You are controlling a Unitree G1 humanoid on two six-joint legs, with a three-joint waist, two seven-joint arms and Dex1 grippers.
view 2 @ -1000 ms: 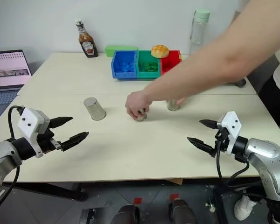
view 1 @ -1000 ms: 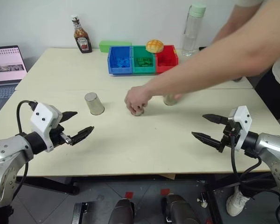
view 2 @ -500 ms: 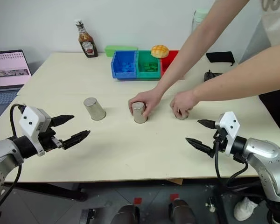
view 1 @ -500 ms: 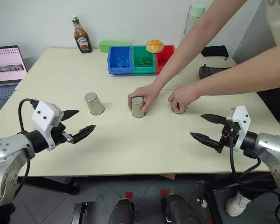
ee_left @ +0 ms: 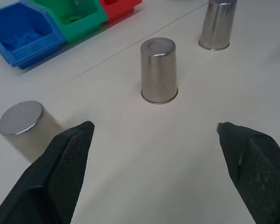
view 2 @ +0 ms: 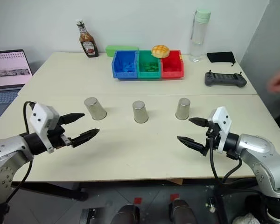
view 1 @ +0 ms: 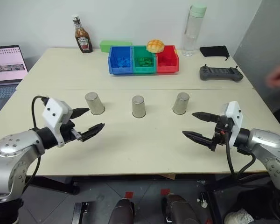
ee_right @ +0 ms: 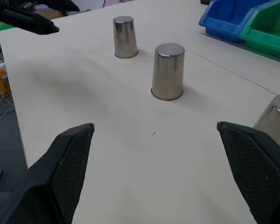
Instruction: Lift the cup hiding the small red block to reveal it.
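While 3 steel cups stand upside down in a row across the middle of the surface (view 1: 130, 144), both arms hover low over its near edge with nothing in them. The left gripper (view 1: 89, 122) has its jaws spread wide and points toward the left cup (view 1: 94, 103); the right gripper (view 1: 197, 125) is just as wide open and sits near the right cup (view 1: 180, 103), a little short of it. The middle cup (view 1: 138, 106) stands between them, well apart from either gripper.

All 3 cups look the same, and the red block is not to be seen; it must be under 1 of them, but nothing here says which. A person's hand (view 1: 279, 75) is blurred at the far right edge, clear of the cups.

To my eye the pick has not begun: this is the moment of choosing and reaching. The next move calls for 1 gripper to go forward to the chosen cup, put its open jaws either side of the wall, close on it, and lift straight up so the rim does not drag the block. The tapered, smooth metal could slip, so a grip low on the wider part seems wise.
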